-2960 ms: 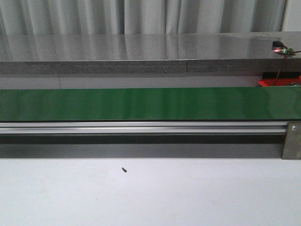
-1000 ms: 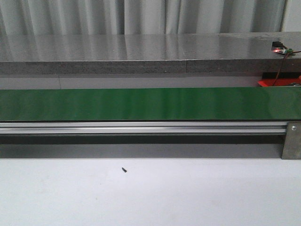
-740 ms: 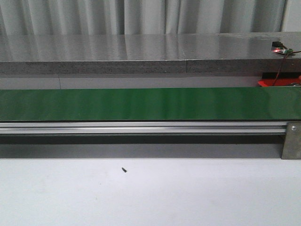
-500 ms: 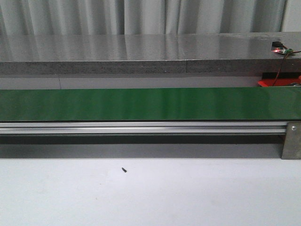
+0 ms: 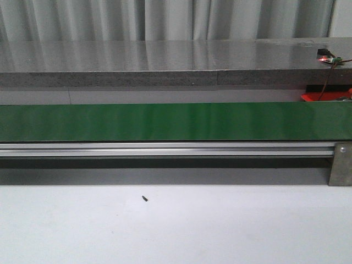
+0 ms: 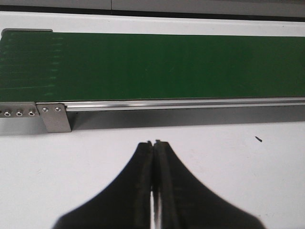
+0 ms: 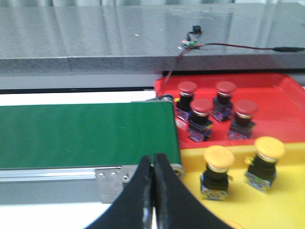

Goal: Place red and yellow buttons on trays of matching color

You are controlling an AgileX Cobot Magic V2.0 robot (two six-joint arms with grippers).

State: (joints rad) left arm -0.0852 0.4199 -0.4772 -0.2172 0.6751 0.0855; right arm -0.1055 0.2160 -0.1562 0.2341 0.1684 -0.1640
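Left gripper (image 6: 153,143): black fingers pressed together, nothing between them, poised over the white table (image 6: 143,138). At 12 o'clock from its tips runs the aluminium rail (image 6: 181,103), and past that the green conveyor belt (image 6: 157,64). A metal end bracket (image 6: 56,118) sits at 10 o'clock, a small dark speck (image 6: 259,139) at 3 o'clock.

Right gripper (image 7: 153,169): fingers likewise closed tight with no load, hanging over the belt's end bracket (image 7: 110,177). At 2 o'clock lies the red tray (image 7: 279,112) carrying four red buttons – (image 7: 187,93), (image 7: 225,94), (image 7: 200,113), (image 7: 244,114) – grouped close together near the belt end. At 3 o'clock the yellow tray (image 7: 281,207) adjoins the red one and holds three yellow buttons (image 7: 218,164), two side by side but apart. A small circuit board (image 7: 189,44) with a dark wire rests on the grey ledge (image 7: 95,38) at 12 o'clock.

Against the earlier front frames: no change – belt surface bare, speck in the same spot, neither arm enters the view.

View comparison: the front camera shows only the belt (image 5: 176,121), the rail (image 5: 165,148), the speck (image 5: 145,198) and a red sliver of tray (image 5: 324,96) at 3 o'clock; buttons and yellow tray appear solely in the right wrist view. The left end of the belt is seen only from the left wrist
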